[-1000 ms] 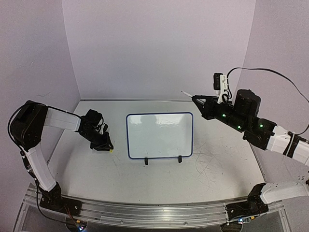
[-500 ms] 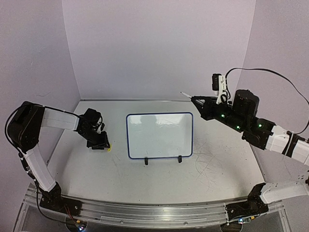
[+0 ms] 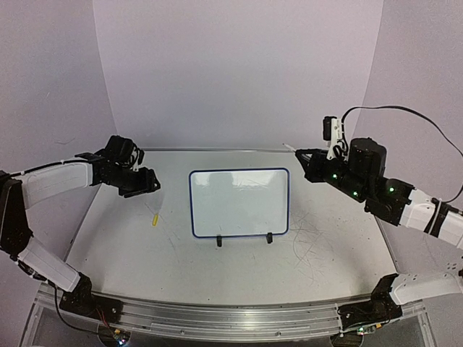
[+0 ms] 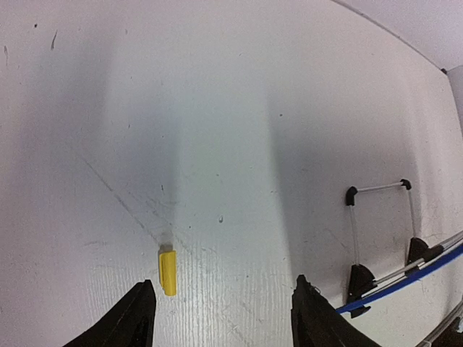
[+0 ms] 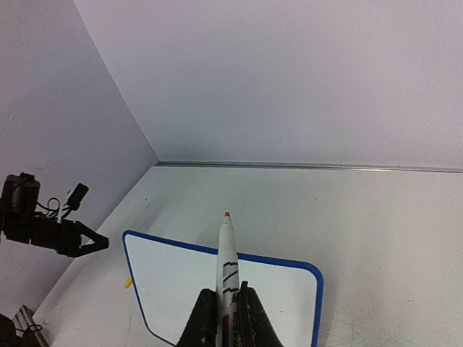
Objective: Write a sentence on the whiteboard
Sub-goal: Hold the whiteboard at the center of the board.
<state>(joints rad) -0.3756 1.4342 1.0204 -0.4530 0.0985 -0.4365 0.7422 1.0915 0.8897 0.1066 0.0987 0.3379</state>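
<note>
The whiteboard [image 3: 239,206], blue-framed on two black feet, stands mid-table, and its face looks blank; no sentence shows on it. My right gripper [image 3: 307,159] hovers above the board's back right corner, shut on a white marker [image 5: 228,253] whose orange tip points at the back wall. The same board [image 5: 173,282] lies under that marker. My left gripper [image 4: 224,289] hangs open above the table, left of the board, with nothing between its fingers. A small yellow cap [image 4: 167,272] lies on the table just below it, also visible from above as the cap [image 3: 154,218].
Purple walls [image 3: 239,72] close the table at the back and both sides. A metal rail [image 3: 217,318] runs along the near edge. Grey scratch marks [image 3: 311,238] cover the tabletop right of the board. The board's black feet [image 4: 359,278] show in the left wrist view.
My left gripper has opened, left the yellow cap lying on the table, and risen back and to the left. The right gripper with the marker shifted only slightly.
</note>
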